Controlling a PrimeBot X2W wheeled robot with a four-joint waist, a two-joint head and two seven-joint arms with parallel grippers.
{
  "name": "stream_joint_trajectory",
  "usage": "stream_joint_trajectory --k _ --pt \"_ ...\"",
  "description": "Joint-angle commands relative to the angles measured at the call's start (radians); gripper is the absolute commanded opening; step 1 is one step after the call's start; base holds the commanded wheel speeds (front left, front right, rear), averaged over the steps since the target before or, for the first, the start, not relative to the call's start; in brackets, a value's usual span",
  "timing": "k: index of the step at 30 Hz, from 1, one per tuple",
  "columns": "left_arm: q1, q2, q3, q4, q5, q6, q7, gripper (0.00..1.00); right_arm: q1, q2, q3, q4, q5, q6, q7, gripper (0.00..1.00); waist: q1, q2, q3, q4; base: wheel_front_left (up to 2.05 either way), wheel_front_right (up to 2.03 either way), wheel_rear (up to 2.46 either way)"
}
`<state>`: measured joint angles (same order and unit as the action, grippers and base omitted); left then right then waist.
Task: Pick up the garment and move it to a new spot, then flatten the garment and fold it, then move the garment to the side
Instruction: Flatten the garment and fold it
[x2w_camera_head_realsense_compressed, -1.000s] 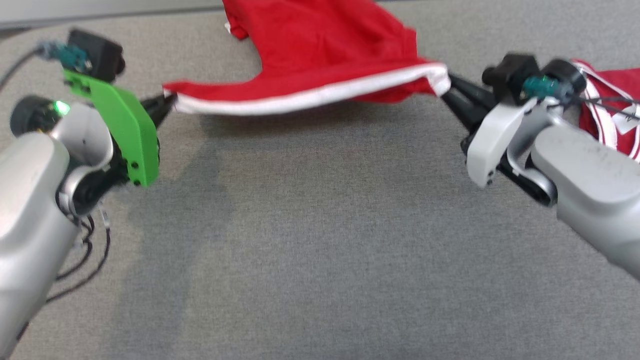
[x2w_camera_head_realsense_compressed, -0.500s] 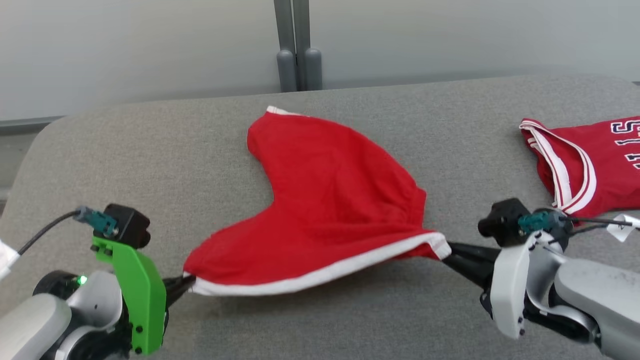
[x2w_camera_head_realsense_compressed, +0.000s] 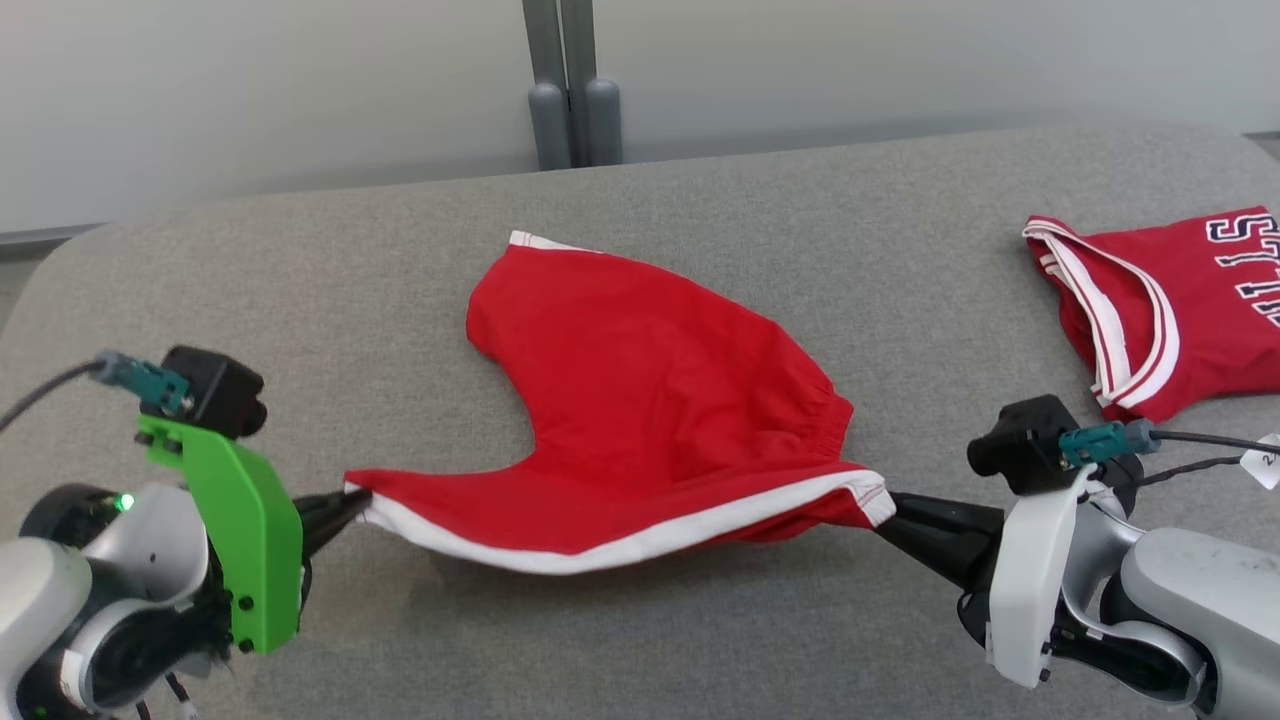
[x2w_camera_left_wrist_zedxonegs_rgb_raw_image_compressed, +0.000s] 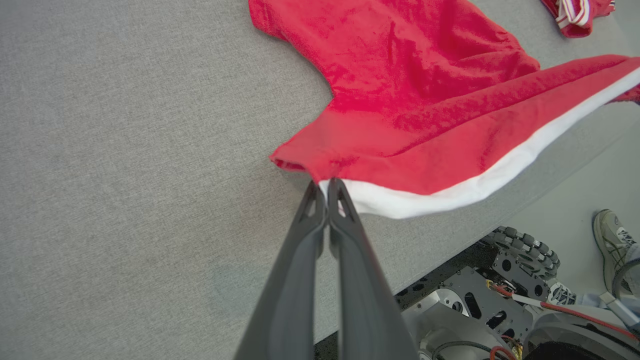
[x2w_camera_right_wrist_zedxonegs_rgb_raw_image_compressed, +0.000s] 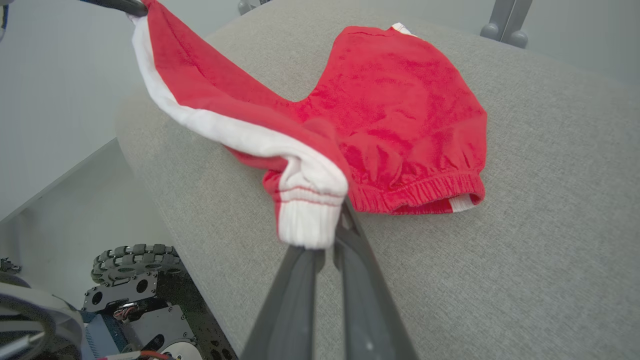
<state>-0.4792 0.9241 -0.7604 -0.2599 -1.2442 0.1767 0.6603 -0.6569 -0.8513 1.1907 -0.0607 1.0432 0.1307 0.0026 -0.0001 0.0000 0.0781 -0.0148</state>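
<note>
The garment (x2w_camera_head_realsense_compressed: 650, 400) is a pair of red shorts with a white side stripe, stretched between both grippers over the grey table (x2w_camera_head_realsense_compressed: 700, 640). My left gripper (x2w_camera_head_realsense_compressed: 352, 497) is shut on one end of the striped edge, seen close in the left wrist view, where the gripper (x2w_camera_left_wrist_zedxonegs_rgb_raw_image_compressed: 326, 186) pinches the white hem of the garment (x2w_camera_left_wrist_zedxonegs_rgb_raw_image_compressed: 415, 100). My right gripper (x2w_camera_head_realsense_compressed: 885, 508) is shut on the waistband corner; the right wrist view shows this gripper (x2w_camera_right_wrist_zedxonegs_rgb_raw_image_compressed: 332, 235) under the bunched white band of the garment (x2w_camera_right_wrist_zedxonegs_rgb_raw_image_compressed: 390, 110). The near edge hangs lifted; the far part lies on the table.
A second red jersey (x2w_camera_head_realsense_compressed: 1180, 310) with white trim and lettering lies at the table's far right. A grey post (x2w_camera_head_realsense_compressed: 565, 90) stands behind the table. The robot's wheeled base (x2w_camera_left_wrist_zedxonegs_rgb_raw_image_compressed: 500, 310) and a person's shoe (x2w_camera_left_wrist_zedxonegs_rgb_raw_image_compressed: 612, 240) show beyond the table's edge.
The head camera tilted up, bringing the table's back edge and the wall into view. Both grippers keep their grip; the held edge sags a little more between them.
</note>
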Motion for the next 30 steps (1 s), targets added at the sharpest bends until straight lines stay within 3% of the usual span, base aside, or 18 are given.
stream_joint_trajectory --k 1,9,14,21,30 --pt "-0.041 -0.008 0.01 0.022 0.011 -0.009 0.01 0.0 0.014 0.01 -0.009 0.006 0.031 0.0 0.01 0.0 0.0001 0.0 0.051 -0.024 0.0 0.0 0.0" --pt "-0.25 -0.031 0.042 0.176 -0.009 -0.051 0.142 0.0 -0.083 0.026 -0.004 -0.015 0.103 0.0 0.08 0.0 0.0001 0.0 0.209 -0.072 0.0 0.0 0.0" --pt "-0.417 -0.083 0.051 0.269 -0.003 -0.088 0.224 0.0 -0.156 0.037 -0.019 -0.028 0.164 0.0 0.077 0.0 0.0001 0.0 0.312 -0.104 0.0 0.0 0.0" --pt "-0.617 -0.161 0.039 0.423 0.069 -0.116 0.26 0.0 -0.223 0.051 -0.013 0.003 0.204 0.0 0.058 0.0 0.0001 0.0 0.41 -0.15 0.0 0.0 0.0" --pt "-0.773 -0.244 0.033 0.65 0.114 -0.138 0.257 0.0 -0.303 0.124 0.006 0.069 0.227 0.0 0.01 0.0 0.0001 0.0 0.493 -0.215 0.0 0.0 0.0"
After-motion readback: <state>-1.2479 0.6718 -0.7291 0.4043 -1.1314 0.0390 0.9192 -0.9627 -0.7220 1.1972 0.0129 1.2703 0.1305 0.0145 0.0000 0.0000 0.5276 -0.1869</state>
